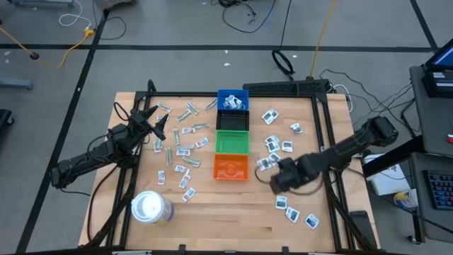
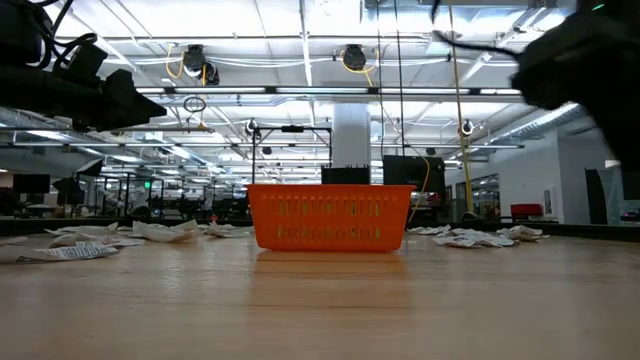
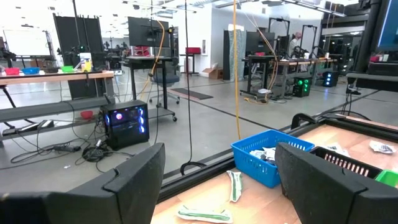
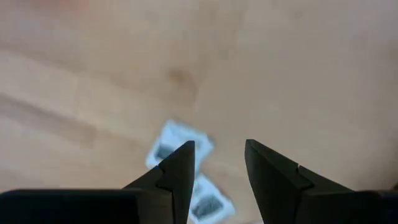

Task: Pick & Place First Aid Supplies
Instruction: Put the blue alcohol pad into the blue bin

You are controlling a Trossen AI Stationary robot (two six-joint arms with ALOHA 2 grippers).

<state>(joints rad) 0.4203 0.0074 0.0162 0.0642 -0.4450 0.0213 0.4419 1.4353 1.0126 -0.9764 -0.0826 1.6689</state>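
The first aid supplies are small flat packets scattered on the wooden table: slim pale wrappers and strips on the left (image 1: 180,138), and white squares with dark print on the right (image 1: 274,145) and near the front right (image 1: 294,210). My right gripper (image 1: 277,180) hangs over the table right of the orange bin (image 1: 231,168), pointing down. It is open with nothing between its fingers (image 4: 217,146). Two white square packets (image 4: 177,142) lie flat on the wood below it. My left gripper (image 1: 152,122) waits open and level at the table's left (image 3: 217,180).
Down the table's middle runs a row of small bins: blue (image 1: 233,100) with packets inside, black (image 1: 232,119), green (image 1: 231,142), then orange. A large white tub (image 1: 150,207) stands at the front left. A black frame rail (image 1: 327,142) borders the table's right side.
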